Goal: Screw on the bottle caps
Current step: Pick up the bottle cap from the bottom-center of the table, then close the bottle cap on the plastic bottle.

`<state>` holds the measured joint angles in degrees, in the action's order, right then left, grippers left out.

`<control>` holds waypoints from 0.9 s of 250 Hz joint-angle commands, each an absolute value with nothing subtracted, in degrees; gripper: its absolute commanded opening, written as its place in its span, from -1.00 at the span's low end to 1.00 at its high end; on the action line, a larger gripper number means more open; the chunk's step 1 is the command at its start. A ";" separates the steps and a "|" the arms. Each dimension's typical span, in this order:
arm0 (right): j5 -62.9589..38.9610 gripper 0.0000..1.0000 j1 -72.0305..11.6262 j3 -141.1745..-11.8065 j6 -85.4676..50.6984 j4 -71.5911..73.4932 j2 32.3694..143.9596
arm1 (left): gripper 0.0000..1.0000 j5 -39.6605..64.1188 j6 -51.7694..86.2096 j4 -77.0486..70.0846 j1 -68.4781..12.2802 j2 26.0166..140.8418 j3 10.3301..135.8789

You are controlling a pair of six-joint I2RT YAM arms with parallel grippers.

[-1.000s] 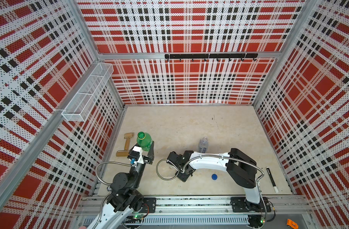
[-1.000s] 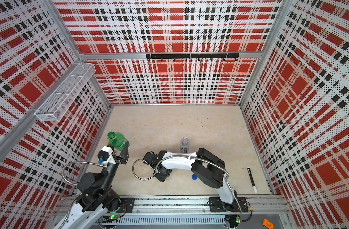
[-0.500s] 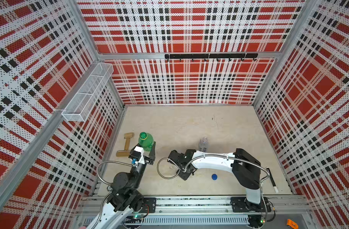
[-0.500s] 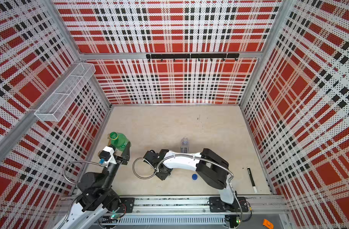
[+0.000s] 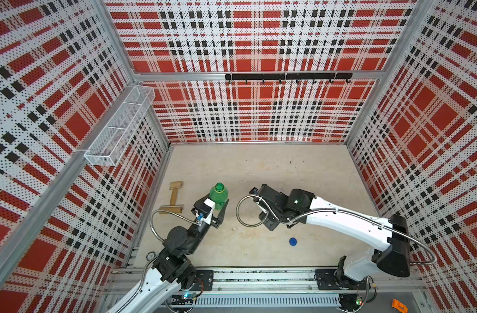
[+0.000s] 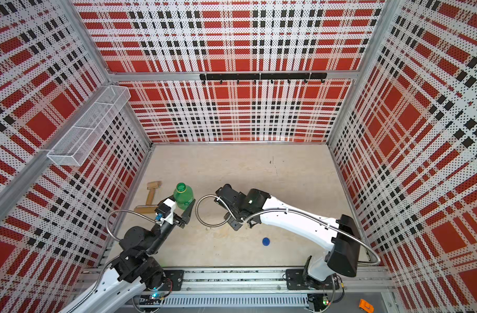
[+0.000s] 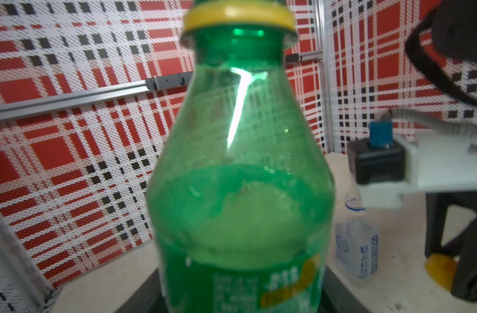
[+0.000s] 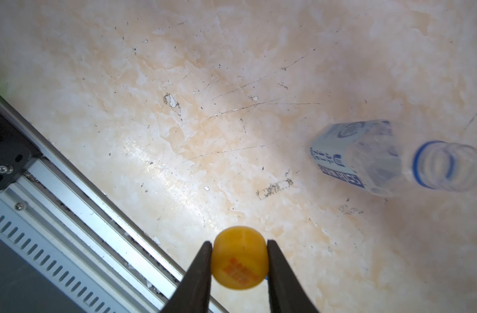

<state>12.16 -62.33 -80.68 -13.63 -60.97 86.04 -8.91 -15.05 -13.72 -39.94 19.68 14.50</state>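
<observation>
Only the wrist views show my right gripper (image 8: 238,244) pinching the yellow cap (image 8: 240,264); both top views hide it under my arm. Clear bottle (image 8: 367,160) stands near it. My left gripper (image 5: 217,204) flanks the green bottle (image 5: 218,195), grip unclear.

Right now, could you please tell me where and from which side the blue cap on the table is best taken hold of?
Grip the blue cap across its round side wall, coming straight down from above. It lies flat and low on the table, with bare surface all around it, so a sideways approach would probably find little to catch.
</observation>
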 commanded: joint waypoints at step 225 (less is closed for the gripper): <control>12.44 -0.29 -60.64 -98.25 -11.80 -71.66 72.37 | 0.20 -24.67 -7.70 -50.26 -63.84 45.43 10.32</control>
